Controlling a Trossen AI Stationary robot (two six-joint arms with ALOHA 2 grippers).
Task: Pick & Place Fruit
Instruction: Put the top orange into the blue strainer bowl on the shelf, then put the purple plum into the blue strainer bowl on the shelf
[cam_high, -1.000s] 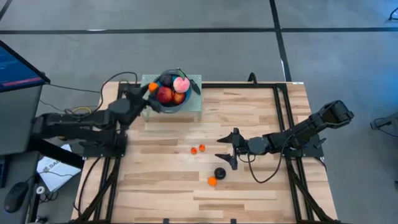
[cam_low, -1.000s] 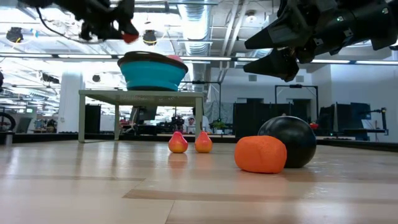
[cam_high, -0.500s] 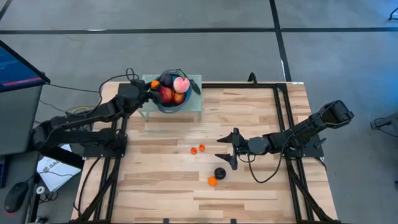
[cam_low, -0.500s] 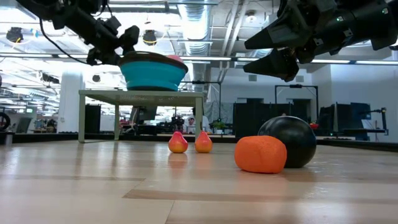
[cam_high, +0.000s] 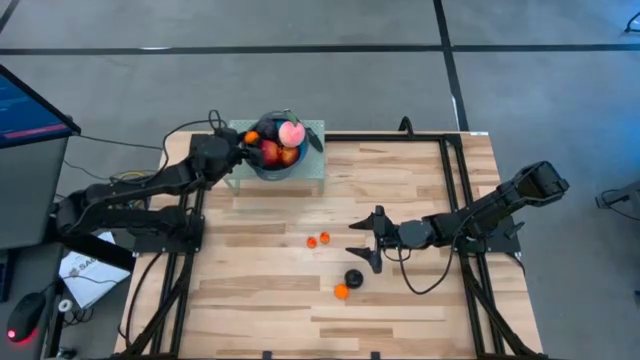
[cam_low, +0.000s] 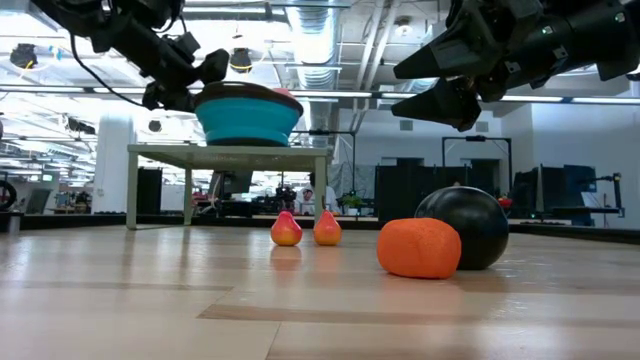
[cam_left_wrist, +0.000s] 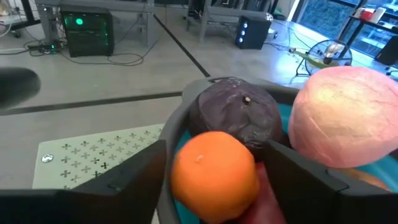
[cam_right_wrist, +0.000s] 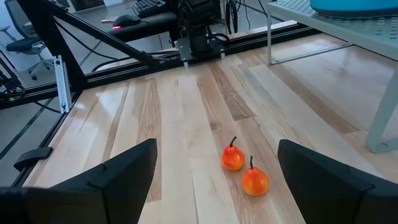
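Note:
A blue bowl (cam_low: 245, 115) stands on a small grey-green stand (cam_high: 312, 176) at the table's far edge. It holds a pink peach (cam_left_wrist: 345, 118), a dark plum (cam_left_wrist: 233, 112), red fruit (cam_high: 268, 152) and an orange (cam_left_wrist: 214, 174) on top by the left rim. My left gripper (cam_high: 242, 149) is open at that rim, with one finger (cam_left_wrist: 124, 183) on either side of the orange and a small gap on both sides. My right gripper (cam_high: 366, 241) hangs open above mid-table. Just beyond it, two small orange-red pears (cam_right_wrist: 233, 157) (cam_right_wrist: 255, 180) stand on the wood.
A black plum (cam_high: 353, 277) and another orange (cam_high: 341, 291) lie together on the table, nearer the front edge than my right gripper. The stand's legs (cam_low: 131, 190) rise from the wood at the back. Bare wood lies at the front left.
My left gripper, carrying the orange, has swung toward the table's far edge and come down to the bowl's left rim. The orange now lies on the pile in the bowl. My right gripper has kept still.

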